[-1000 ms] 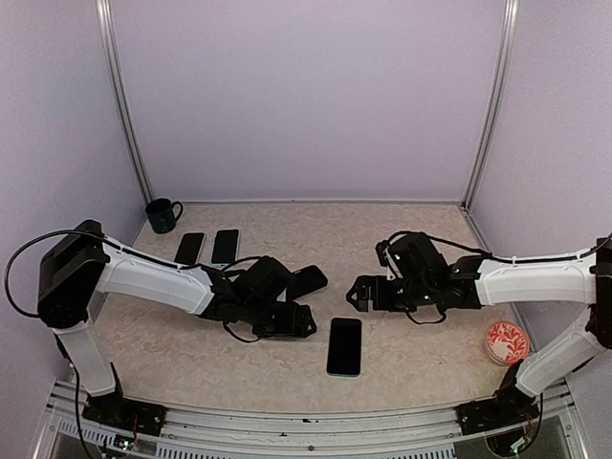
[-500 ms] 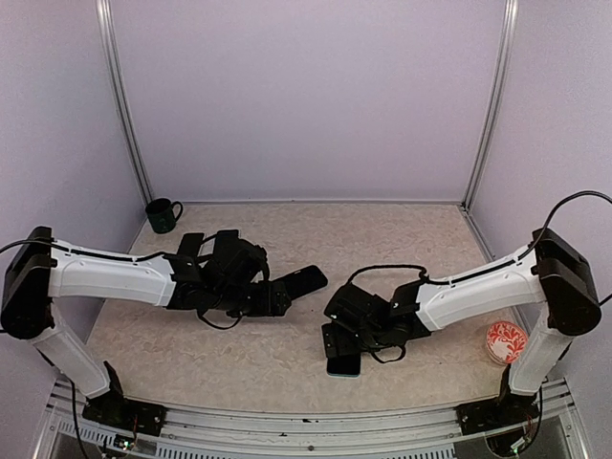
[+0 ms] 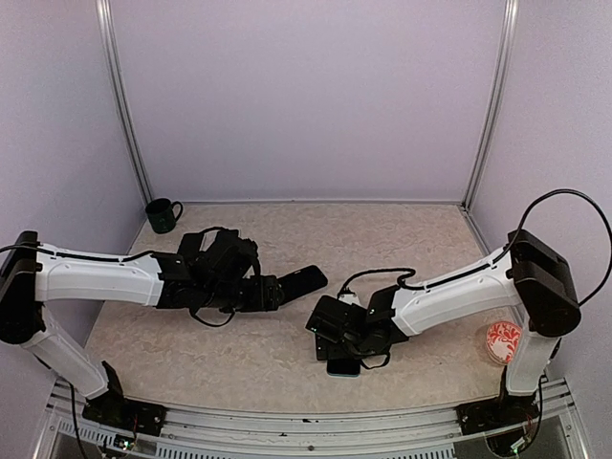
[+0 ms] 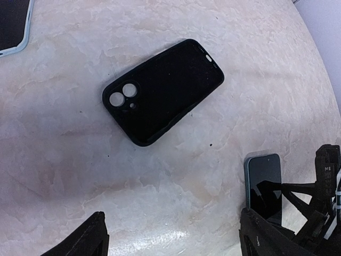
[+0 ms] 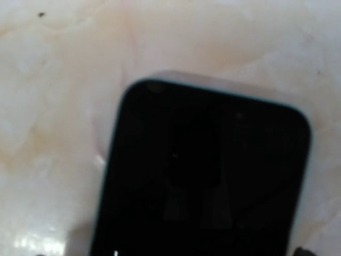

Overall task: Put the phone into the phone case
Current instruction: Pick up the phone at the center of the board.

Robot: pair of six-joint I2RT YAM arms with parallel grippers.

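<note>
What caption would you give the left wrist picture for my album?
A black phone case lies flat on the table, the phone a little way off.

No legible text or labels on phone [image 4: 265, 184], phone case [image 4: 162, 90].

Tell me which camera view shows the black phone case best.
The left wrist view: the phone case lies whole and uncovered, with its camera cutouts clear. The top external view shows it small, partly hidden behind the left gripper. The right wrist view shows only the phone, not the case.
</note>
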